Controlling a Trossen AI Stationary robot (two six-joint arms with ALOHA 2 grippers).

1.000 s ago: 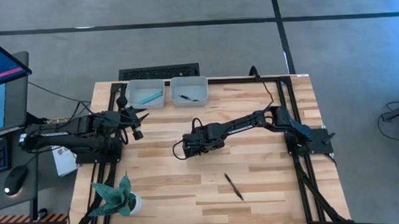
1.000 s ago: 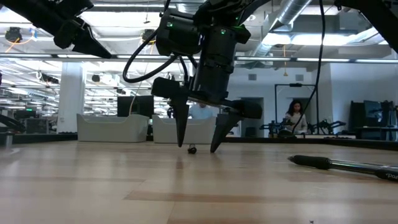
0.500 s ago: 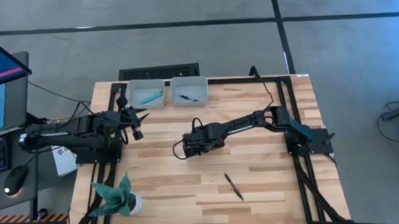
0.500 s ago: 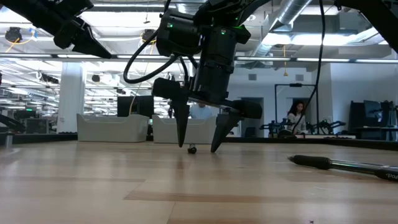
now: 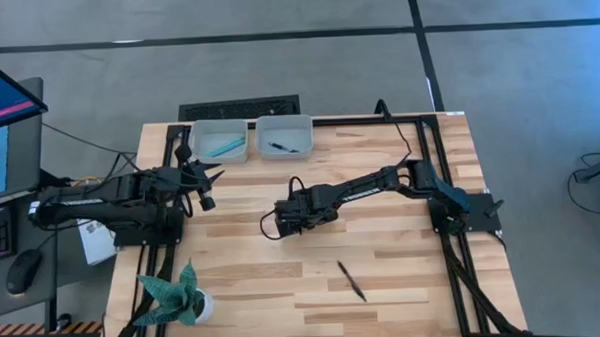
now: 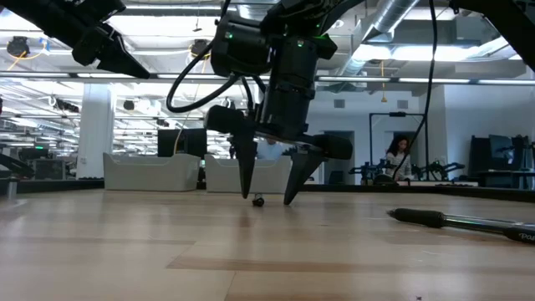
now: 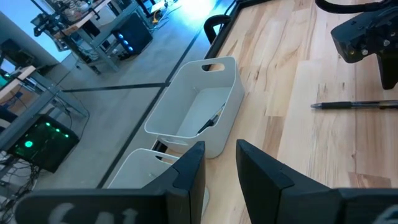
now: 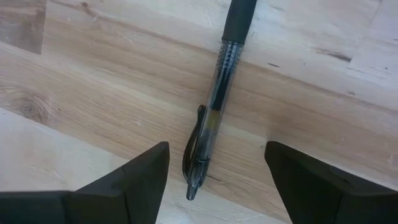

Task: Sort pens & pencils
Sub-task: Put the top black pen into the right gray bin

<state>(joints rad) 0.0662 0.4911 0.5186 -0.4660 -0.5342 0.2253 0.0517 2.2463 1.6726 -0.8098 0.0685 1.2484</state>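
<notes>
A black pen (image 8: 214,106) lies flat on the wooden table, straight below my right gripper (image 8: 214,171). That gripper is open and points down at mid-table (image 5: 292,219). Its fingers stand on either side of the pen (image 6: 258,201) without touching it. A second black pen (image 5: 351,280) lies nearer the near edge, seen also in the low view (image 6: 460,221). Teal pens (image 5: 224,146) lie in the left bin and a black pen (image 5: 282,145) in the right bin. My left gripper (image 5: 205,189) waits open above the table's left side.
Two white bins (image 5: 219,139) (image 5: 284,135) stand side by side at the far edge. A teal spiky potted plant (image 5: 179,298) sits at the near left corner. Black frame rails (image 5: 435,174) run along the table's sides. A person (image 6: 399,159) sits in the room beyond.
</notes>
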